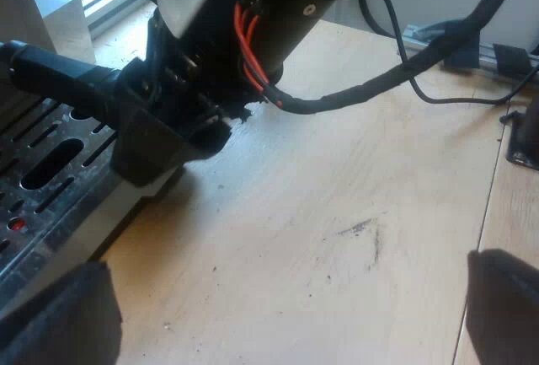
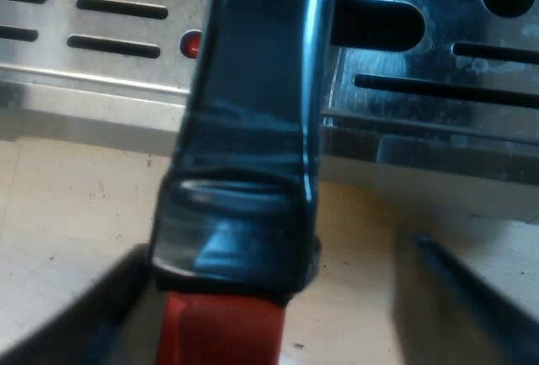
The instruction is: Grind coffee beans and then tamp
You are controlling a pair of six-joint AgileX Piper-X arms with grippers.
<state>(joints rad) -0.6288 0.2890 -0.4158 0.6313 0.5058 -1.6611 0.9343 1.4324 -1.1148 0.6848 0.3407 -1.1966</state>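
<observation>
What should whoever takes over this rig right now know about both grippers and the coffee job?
Left gripper: open, holding nothing, over the wooden table.
Right gripper: open, straddling the holder's dark handle near its red end, above the machine's drip grate. A gap shows on one side, so it is not clamped.
Done: no sign of grinding or tamping.
Left: grip the handle, grind, tamp.

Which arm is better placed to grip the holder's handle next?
Right. The right gripper straddles the handle by the drip tray; the left gripper hangs open over the table, apart from it.
</observation>
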